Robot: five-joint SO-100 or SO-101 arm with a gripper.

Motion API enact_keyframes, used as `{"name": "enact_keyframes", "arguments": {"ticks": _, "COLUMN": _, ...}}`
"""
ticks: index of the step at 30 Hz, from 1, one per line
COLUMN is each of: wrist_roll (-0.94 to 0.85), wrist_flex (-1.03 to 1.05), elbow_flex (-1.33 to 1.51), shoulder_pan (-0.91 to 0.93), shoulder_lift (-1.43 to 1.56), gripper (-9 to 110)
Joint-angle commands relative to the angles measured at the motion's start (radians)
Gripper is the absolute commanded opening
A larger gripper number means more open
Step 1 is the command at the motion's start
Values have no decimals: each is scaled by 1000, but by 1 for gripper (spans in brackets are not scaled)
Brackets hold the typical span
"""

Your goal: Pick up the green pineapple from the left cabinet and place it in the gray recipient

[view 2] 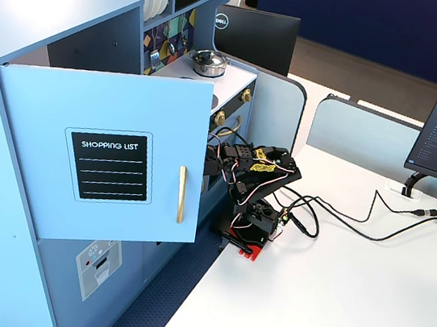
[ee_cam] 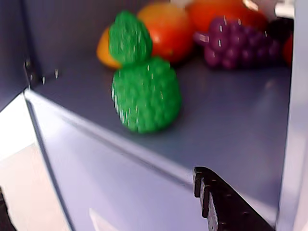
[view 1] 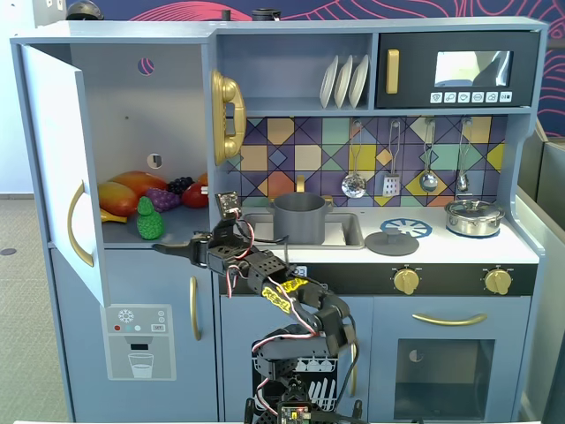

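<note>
Green pineapple (view 1: 150,218) stands upright near the front edge of the left cabinet (view 1: 115,132) shelf, just ahead of the purple grapes (ee_cam: 238,41). Looks light, rigid plastic; bumpy skin should grip. Best pinched across the fat body, not the leafy top. Claw (view 1: 172,248) below shelf edge, empty; spread unclear.

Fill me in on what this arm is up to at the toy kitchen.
The arm is reaching its gripper toward the open left cabinet, where the green pineapple stands upright on the shelf in front of other toy fruit. The gripper is just below the shelf's front edge and holds nothing; the pineapple is untouched. The gray recipient sits in the sink, waiting.
</note>
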Motion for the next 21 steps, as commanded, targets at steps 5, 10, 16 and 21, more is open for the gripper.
{"name": "enact_keyframes", "arguments": {"ticks": 5, "wrist_roll": -21, "wrist_flex": -229, "elbow_flex": -123, "shoulder_pan": 14, "shoulder_lift": -213, "gripper": 49}}
{"name": "enact_keyframes", "arguments": {"ticks": 10, "wrist_roll": -83, "wrist_flex": -268, "elbow_flex": -183, "shoulder_pan": 11, "shoulder_lift": -313, "gripper": 51}}
{"name": "enact_keyframes", "arguments": {"ticks": 16, "wrist_roll": -126, "wrist_flex": -287, "elbow_flex": -284, "shoulder_pan": 9, "shoulder_lift": -423, "gripper": 51}}
{"name": "enact_keyframes", "arguments": {"ticks": 21, "wrist_roll": -137, "wrist_flex": -291, "elbow_flex": -353, "shoulder_pan": 12, "shoulder_lift": -499, "gripper": 52}}
